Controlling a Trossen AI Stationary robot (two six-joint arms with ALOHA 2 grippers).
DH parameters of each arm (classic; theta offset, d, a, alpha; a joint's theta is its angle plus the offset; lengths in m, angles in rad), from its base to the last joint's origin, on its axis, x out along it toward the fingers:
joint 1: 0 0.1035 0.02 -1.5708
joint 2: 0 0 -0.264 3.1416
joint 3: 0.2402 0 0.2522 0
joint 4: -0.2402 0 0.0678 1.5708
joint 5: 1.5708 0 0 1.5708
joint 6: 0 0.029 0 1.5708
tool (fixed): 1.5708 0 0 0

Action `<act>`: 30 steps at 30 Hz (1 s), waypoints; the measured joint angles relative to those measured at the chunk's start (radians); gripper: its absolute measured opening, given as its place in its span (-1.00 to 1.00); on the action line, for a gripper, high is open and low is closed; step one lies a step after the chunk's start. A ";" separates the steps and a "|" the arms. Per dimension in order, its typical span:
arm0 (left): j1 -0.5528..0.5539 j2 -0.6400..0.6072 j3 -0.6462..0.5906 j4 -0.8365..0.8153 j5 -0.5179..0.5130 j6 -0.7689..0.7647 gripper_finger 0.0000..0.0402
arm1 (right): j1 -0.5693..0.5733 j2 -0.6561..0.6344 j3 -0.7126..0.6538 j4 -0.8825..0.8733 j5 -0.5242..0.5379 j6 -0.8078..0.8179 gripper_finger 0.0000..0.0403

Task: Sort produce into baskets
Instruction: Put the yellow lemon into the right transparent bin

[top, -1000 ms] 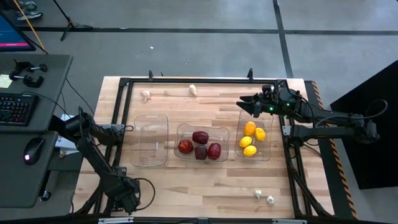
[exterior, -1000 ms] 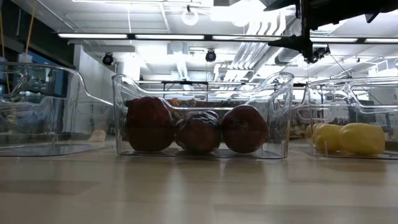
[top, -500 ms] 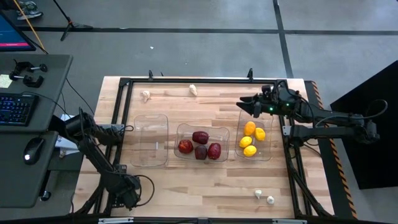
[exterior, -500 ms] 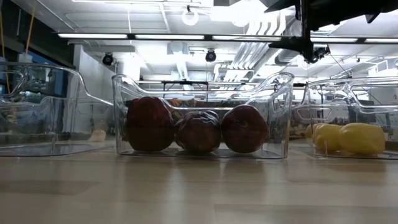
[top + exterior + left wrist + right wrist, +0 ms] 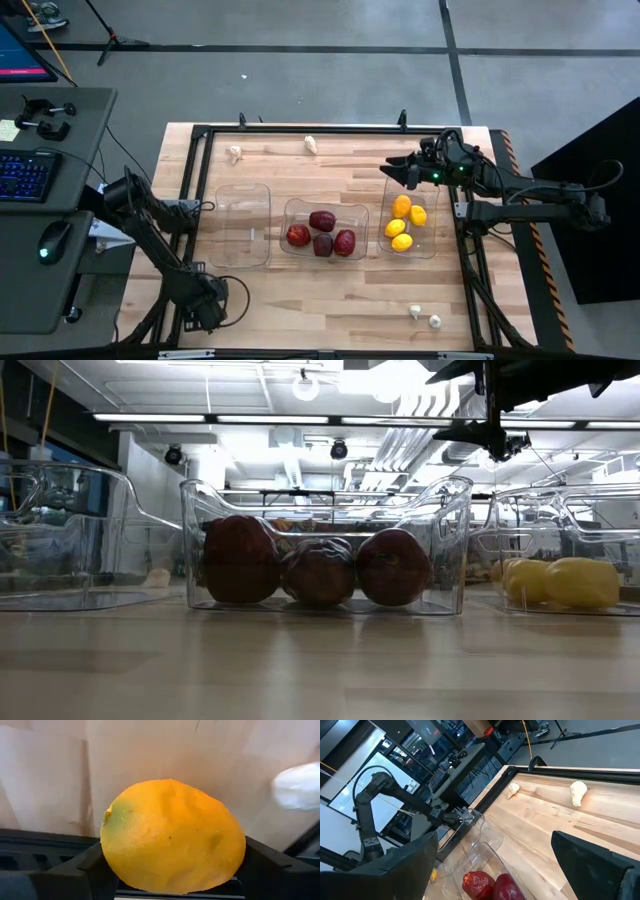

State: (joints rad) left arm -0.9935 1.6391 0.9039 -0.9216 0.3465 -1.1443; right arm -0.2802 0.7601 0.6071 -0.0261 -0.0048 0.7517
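Three clear baskets stand in a row: the left one [image 5: 243, 225] holds nothing, the middle one [image 5: 322, 228] holds several dark red pieces [image 5: 318, 568], and the right one [image 5: 410, 218] holds several yellow lemons [image 5: 402, 225]. My left gripper [image 5: 205, 305] is at the table's near left corner, shut on a yellow-orange lemon [image 5: 172, 835], which the gripper hides in the high view. My right gripper [image 5: 390, 166] hovers open above the far end of the right basket. Small white garlic pieces lie by the far edge [image 5: 234, 153] [image 5: 311, 144] and near the front right [image 5: 415, 311] [image 5: 435, 321]. My left gripper pinches the lemon between its two fingers, one on each of two opposite sides [image 5: 107, 865]. The fingers come steeply from above. The wooden table shows just behind the lemon; whether the lemon rests on it or is lifted, I cannot tell.
A black metal frame [image 5: 300, 128] runs around the table's edge. A desk with a keyboard [image 5: 25, 172] and a mouse stands beyond the left edge. Bare wood lies in front of the baskets [image 5: 320, 300].
My left gripper has shifted a little toward the far edge at the near left corner and sunk slightly.
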 joint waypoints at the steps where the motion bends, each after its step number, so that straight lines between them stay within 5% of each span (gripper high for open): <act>1: 0.001 -0.023 0.000 -0.004 -0.015 -0.017 0.44 | 0.000 0.000 0.000 0.000 0.000 0.000 0.88; 17: 0.060 -0.486 0.162 -0.044 -0.154 -0.203 0.42 | 0.000 0.000 0.000 0.000 -0.060 0.008 0.88; 24: 0.332 -0.471 0.232 -0.013 -0.364 0.080 0.42 | 0.000 0.000 0.000 0.094 -0.119 -0.027 0.88; 30: 0.645 -0.369 0.232 0.241 -0.483 0.484 0.42 | 0.000 0.000 0.000 0.275 -0.085 -0.074 0.88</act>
State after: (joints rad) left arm -0.3485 1.2699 1.1362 -0.6801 -0.1361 -0.6600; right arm -0.2802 0.7601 0.6075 0.2484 -0.0897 0.6772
